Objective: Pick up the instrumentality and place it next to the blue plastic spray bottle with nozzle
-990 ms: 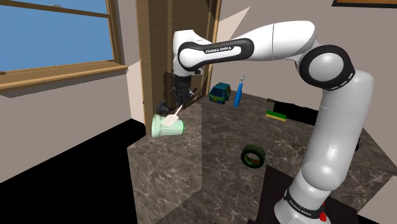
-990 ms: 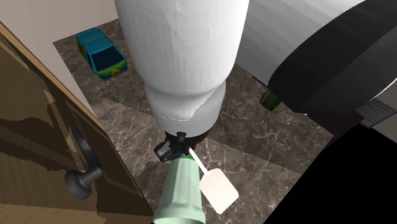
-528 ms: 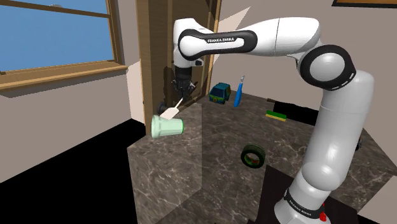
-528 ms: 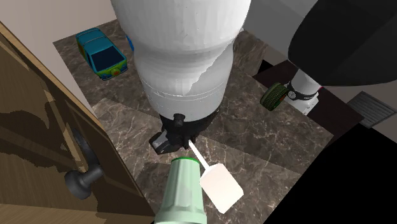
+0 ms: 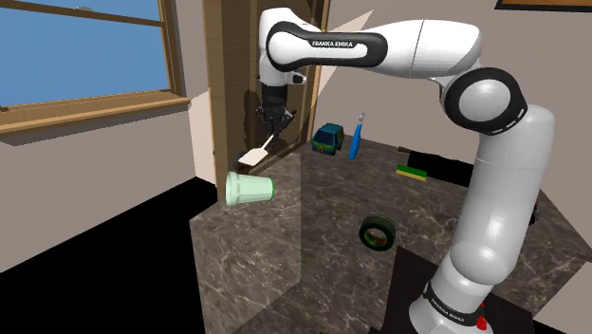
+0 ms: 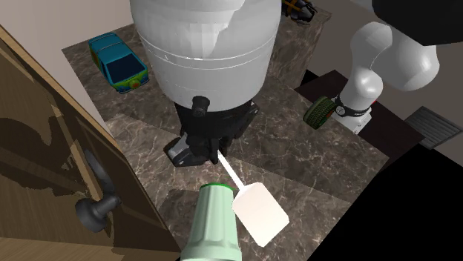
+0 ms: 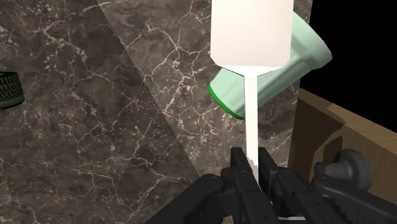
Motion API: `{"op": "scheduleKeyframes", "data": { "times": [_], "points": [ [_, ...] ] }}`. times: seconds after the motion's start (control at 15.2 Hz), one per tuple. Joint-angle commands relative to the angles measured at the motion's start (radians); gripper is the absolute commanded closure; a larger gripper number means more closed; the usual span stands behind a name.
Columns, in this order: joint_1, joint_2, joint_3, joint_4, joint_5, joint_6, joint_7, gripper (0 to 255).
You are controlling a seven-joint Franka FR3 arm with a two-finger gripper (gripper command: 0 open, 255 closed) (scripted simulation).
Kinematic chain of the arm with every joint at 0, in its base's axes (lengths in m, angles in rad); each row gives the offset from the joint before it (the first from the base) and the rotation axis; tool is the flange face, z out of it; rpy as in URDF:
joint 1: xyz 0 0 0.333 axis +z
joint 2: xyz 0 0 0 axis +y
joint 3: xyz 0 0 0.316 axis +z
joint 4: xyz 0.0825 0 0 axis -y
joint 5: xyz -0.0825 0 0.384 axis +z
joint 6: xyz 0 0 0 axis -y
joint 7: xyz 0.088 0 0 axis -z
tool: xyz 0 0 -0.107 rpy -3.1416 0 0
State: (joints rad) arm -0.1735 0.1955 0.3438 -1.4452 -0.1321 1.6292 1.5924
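Observation:
The instrumentality is a white spatula (image 5: 253, 156) with a thin handle and a flat blade (image 6: 260, 214). My gripper (image 5: 271, 131) is shut on the handle's end and holds it in the air above the marble table's corner, blade hanging down. In the wrist view the fingers (image 7: 241, 173) clasp the handle, and the blade (image 7: 251, 32) hangs over a pale green cup (image 7: 280, 70). The blue spray bottle (image 5: 356, 139) stands upright at the table's back, to the shoulder view's right of my gripper.
The green cup (image 5: 249, 188) lies on its side at the table's corner near the edge. A blue-green toy van (image 5: 328, 139) sits beside the bottle. A dark toy tyre (image 5: 377, 232) and a green sponge (image 5: 412, 172) lie nearer the stand. A wooden door (image 5: 232, 85) with a knob (image 6: 96, 210) stands close behind my hand.
My gripper has risen with the spatula in it, lifting the blade up and away from the green cup. The cup and the other things have stayed put.

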Motion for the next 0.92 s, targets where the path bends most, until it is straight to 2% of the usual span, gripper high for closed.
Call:
{"op": "scheduleKeyframes", "data": {
  "times": [0.0, 0.79, 0.86],
  "points": [
    [0.005, 0.008, 0.002, 0.04, -0.003, -0.033, 0.002, 255],
    [0.035, 0.084, 0.007, 0.309, -0.032, -0.23, 0.0, 255],
    [0.013, 0.057, 0.0, 0.271, -0.02, -0.216, -0.023, 255]
  ]
}}
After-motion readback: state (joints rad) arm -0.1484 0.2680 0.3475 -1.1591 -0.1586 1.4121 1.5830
